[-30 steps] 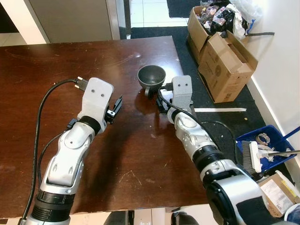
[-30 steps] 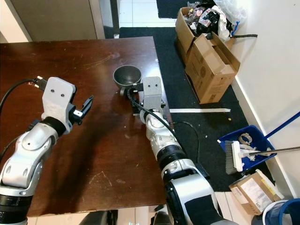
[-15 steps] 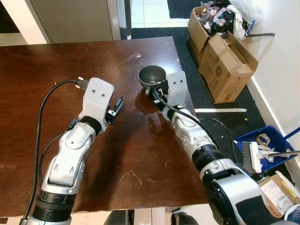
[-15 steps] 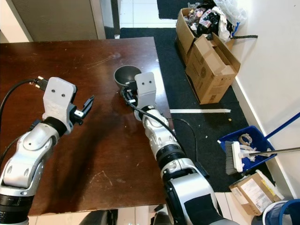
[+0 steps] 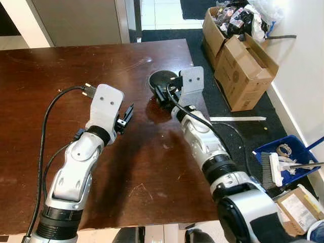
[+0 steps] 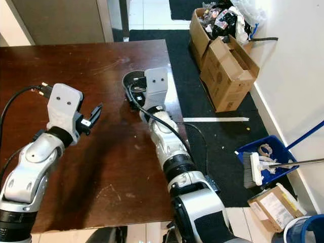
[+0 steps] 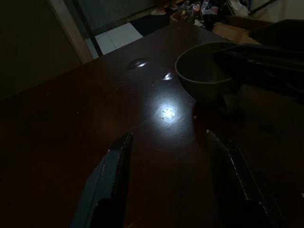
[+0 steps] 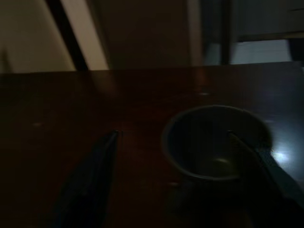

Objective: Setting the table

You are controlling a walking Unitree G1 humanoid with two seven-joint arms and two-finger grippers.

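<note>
A dark grey bowl (image 5: 160,79) stands upright on the brown table (image 5: 61,66), close to its right edge. My right gripper (image 5: 163,91) is at the bowl's near right side and open. In the right wrist view the bowl (image 8: 216,142) lies just ahead, between the spread fingers (image 8: 88,187), and I cannot tell whether they touch it. My left gripper (image 5: 126,114) hovers over the table to the left of the bowl. It is open with nothing in it, and its fingers (image 7: 111,185) point toward the bowl (image 7: 204,71).
Open cardboard boxes (image 5: 243,55) full of clutter stand on the dark floor right of the table. A blue bin (image 5: 283,162) holding a brush sits further right by the wall. A white strip (image 5: 238,119) lies on the floor.
My right gripper has swung away from me and leftward, from the bowl's near side to right beside it. The left arm has not moved.
</note>
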